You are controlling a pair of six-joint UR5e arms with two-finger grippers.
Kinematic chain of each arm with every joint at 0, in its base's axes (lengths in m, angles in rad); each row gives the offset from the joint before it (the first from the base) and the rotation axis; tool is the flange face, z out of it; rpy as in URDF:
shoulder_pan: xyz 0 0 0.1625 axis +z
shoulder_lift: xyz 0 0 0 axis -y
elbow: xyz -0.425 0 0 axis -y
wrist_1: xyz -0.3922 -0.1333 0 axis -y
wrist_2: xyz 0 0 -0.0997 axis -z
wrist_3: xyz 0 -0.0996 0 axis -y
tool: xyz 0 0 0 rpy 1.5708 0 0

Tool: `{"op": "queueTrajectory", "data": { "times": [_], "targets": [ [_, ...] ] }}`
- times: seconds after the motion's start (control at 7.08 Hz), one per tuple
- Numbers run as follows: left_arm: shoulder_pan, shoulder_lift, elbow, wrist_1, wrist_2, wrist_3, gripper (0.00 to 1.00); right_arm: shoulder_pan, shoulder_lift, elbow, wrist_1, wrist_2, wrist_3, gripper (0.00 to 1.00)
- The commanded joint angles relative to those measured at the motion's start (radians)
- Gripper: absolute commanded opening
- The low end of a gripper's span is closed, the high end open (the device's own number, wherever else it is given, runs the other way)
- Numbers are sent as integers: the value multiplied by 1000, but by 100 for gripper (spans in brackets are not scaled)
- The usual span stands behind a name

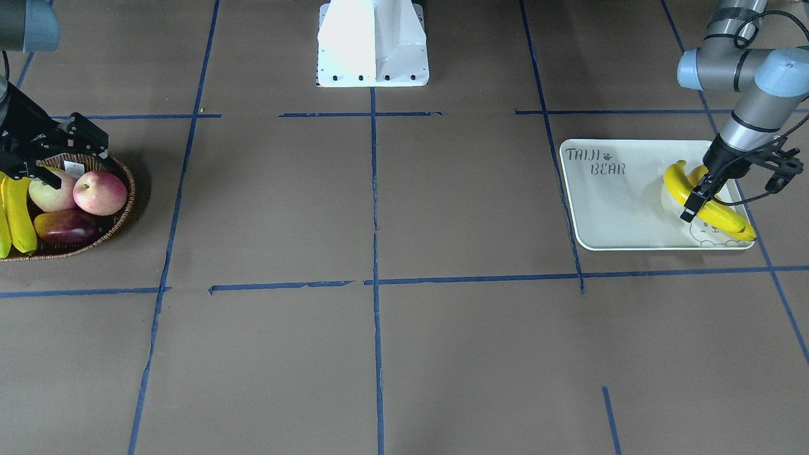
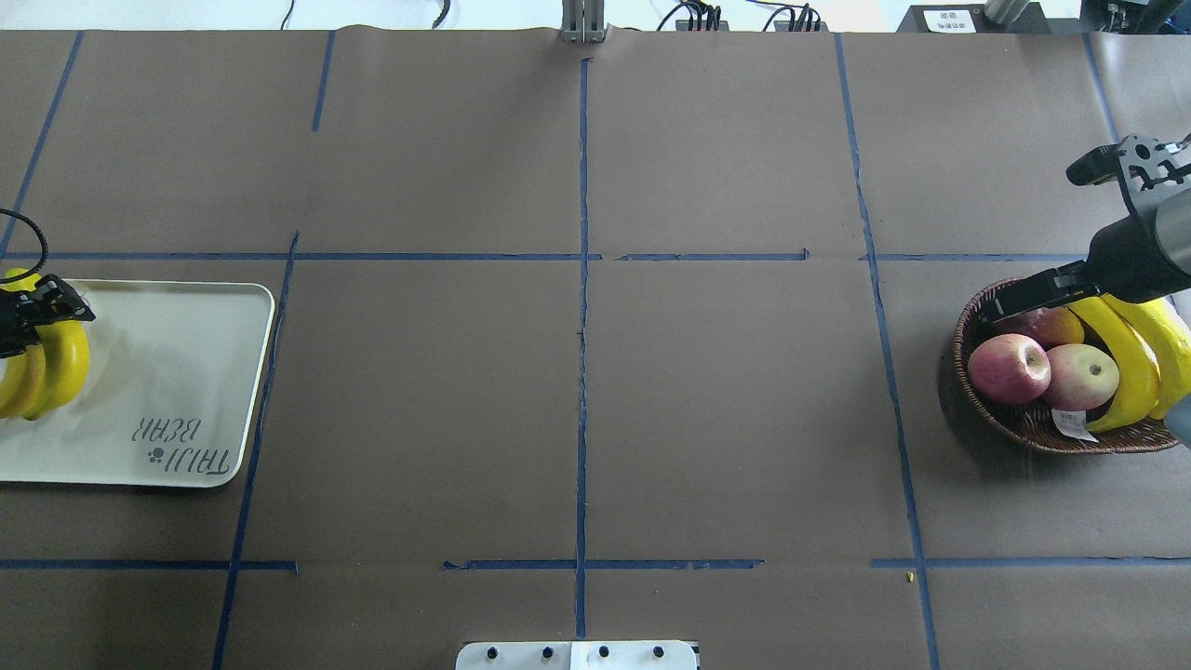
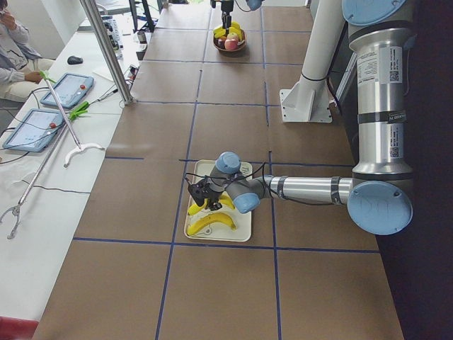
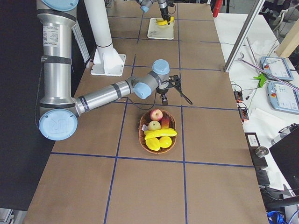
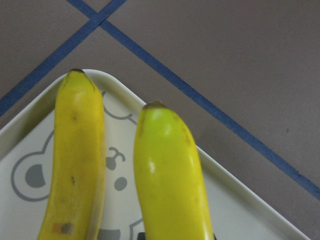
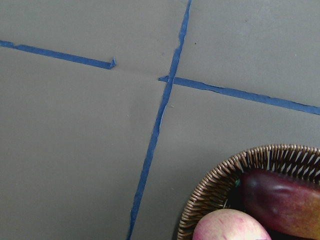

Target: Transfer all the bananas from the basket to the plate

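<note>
Bananas [image 1: 727,221] are lying side by side on the plate [image 1: 607,215], which is sitting at the left end of the bench [image 2: 726,409], and both are crowding the plate's left part, over its bear drawing and away from its lettering. The left end effector [image 1: 690,212] is reaching down onto this pair and appears to be letting go of the brighter banana [image 5: 170,175], its black fingers opening across the fruit's middle. I cannot tell whether that fruit is resting on the plate or hanging just above it. The duller banana [image 5: 75,160] is lying free just beside it, across the bear's face. At the right end, the basket [image 2: 1033,433] is holding a long yellow banana [image 2: 1121,363] along its right side, touching more yellow fruit that the arm is partly hiding. Two apples [image 2: 1010,368] and a dark red fruit [image 6: 285,200] are filling the basket's left side. The right end effector [image 1: 76,165] is hovering over the basket's far-left rim with its jaws spread and gripping nothing, with the fruit below.
</note>
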Motion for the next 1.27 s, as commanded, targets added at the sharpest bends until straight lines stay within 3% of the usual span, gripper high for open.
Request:
{"op": "queueTrajectory", "data": {
  "times": [0.0, 0.28, 0.42, 0.85, 1.13],
  "targets": [
    [-20, 10, -54, -1, -79, 35, 100, 1, -3, 0, 0, 0, 0, 100],
    [-231, 10, -94, 10, -309, 212, 100, 5, -9, 0, 1, -2, -3, 100],
    [-240, 9, -120, 11, -340, 247, 100, 14, -35, 0, 1, -3, -38, 100],
    [-182, -8, -198, 2, -311, 247, 100, 57, -173, 0, 13, -47, -254, 100],
    [-151, -11, -206, 2, -310, 247, 100, 157, -201, -17, 0, -49, -449, 100]
  ]
}}
